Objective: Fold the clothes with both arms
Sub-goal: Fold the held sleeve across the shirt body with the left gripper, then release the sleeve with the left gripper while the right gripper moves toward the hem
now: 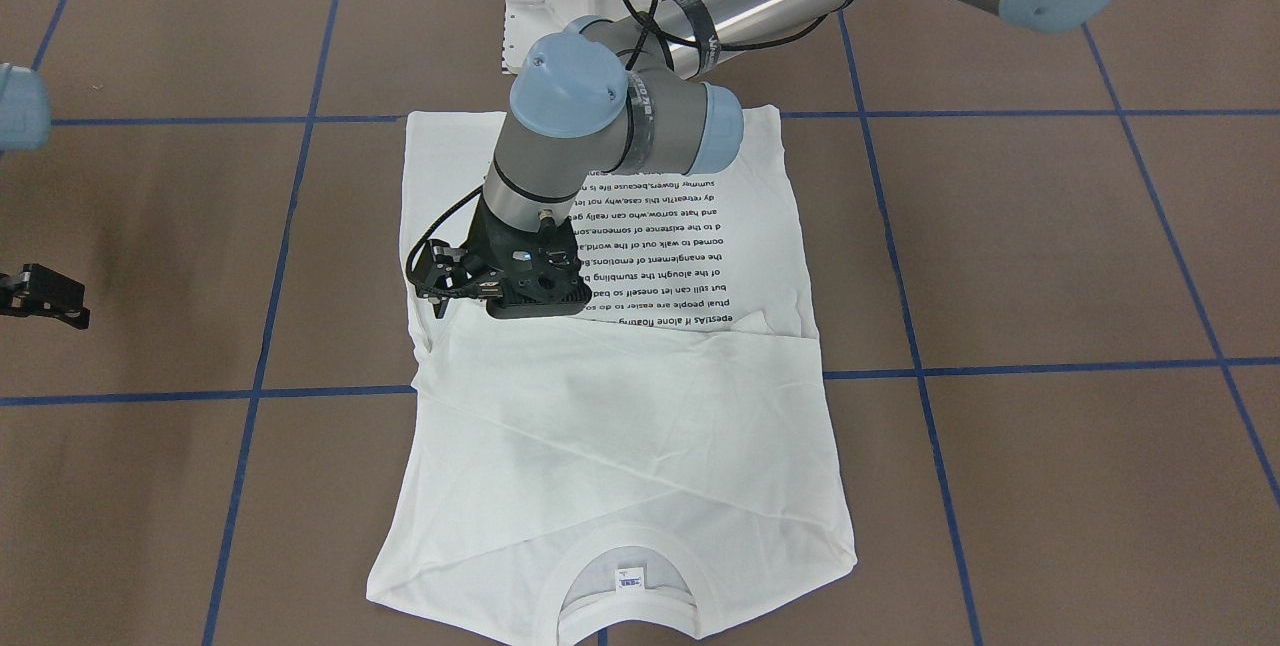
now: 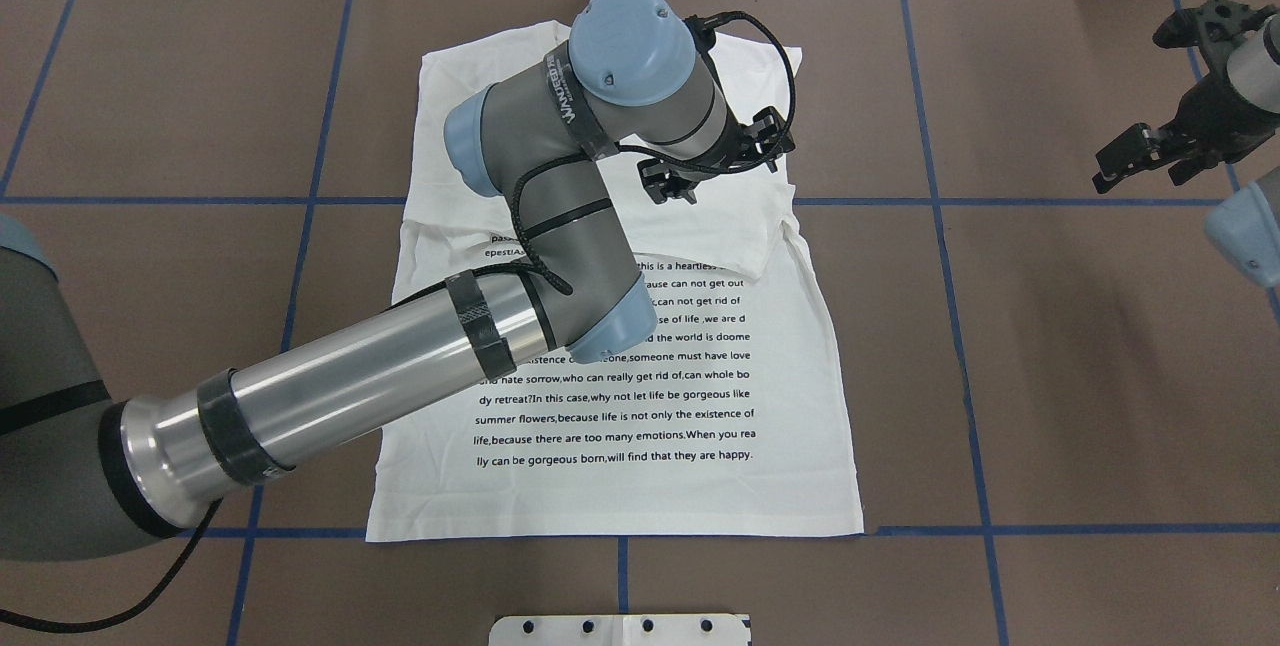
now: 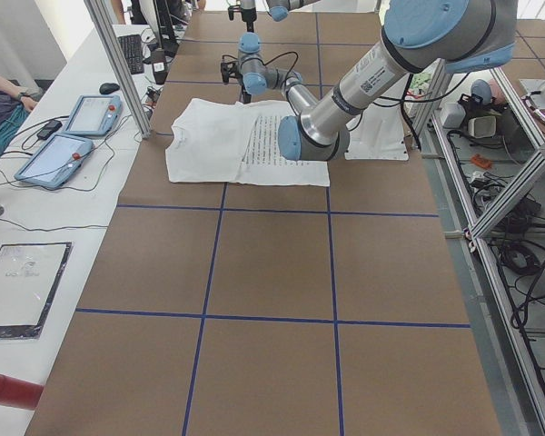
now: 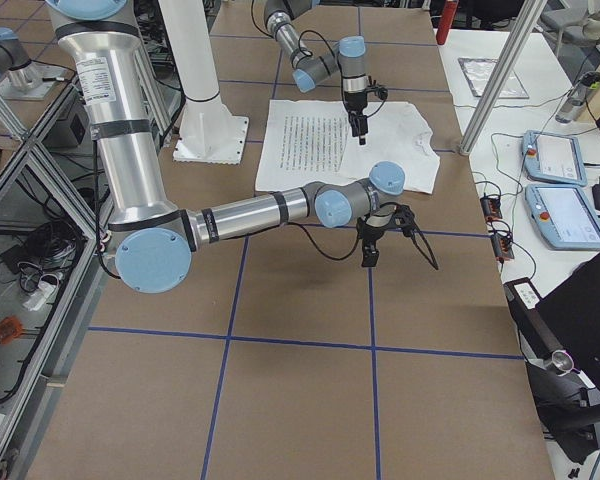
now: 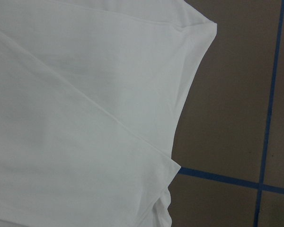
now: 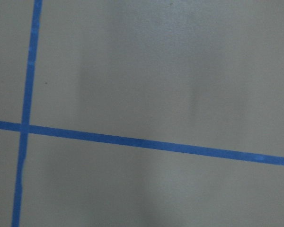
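White T-shirt flat at centre of table, text side up, sleeves crossed over chest. Long axis runs top to bottom of overhead view, hem at bottom; collar at bottom centre of front-facing view. Left gripper over shirt's upper right edge, jaws look parted, nothing held. Right gripper at right frame edge, well apart from shirt, opening unclear. Risk: pinch catching only top sleeve layer drags fold open; one-arm lift skews cloth
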Controlling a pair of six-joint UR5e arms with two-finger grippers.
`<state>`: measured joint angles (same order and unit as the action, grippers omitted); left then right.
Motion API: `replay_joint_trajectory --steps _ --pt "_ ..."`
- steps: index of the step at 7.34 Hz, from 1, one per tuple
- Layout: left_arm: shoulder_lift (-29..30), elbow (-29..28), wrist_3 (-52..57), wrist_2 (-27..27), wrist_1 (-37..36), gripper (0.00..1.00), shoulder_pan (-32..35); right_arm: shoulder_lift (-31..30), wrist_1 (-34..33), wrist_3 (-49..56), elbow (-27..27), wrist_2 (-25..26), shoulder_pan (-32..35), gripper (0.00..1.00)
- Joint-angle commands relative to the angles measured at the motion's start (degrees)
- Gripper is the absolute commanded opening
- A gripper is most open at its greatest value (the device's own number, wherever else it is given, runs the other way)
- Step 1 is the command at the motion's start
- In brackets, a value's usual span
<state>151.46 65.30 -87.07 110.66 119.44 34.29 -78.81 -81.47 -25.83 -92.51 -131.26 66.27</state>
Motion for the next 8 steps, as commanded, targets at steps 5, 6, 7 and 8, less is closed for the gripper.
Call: replay_joint_trajectory --steps 5,6,7,8 --pt "-28.81 38.27 17.51 2.72 -21.05 1.00 1.92 -6.44 5.18 -26.40 -18.63 7.57 -16.31 1.00" --pt "-31.03 42.16 19.63 2.63 -24.83 1.00 2.01 -7.41 4.74 -32.73 -22.67 13.08 -22.36 1.00" --pt "-33.83 45.33 20.35 2.63 -25.47 1.00 2.10 -8.02 4.65 -38.63 -24.97 16.44 -27.72 1.00" --pt "-36.73 48.40 20.44 2.55 -25.48 1.00 2.19 -8.03 4.65 -42.43 -25.87 21.00 -33.52 1.00"
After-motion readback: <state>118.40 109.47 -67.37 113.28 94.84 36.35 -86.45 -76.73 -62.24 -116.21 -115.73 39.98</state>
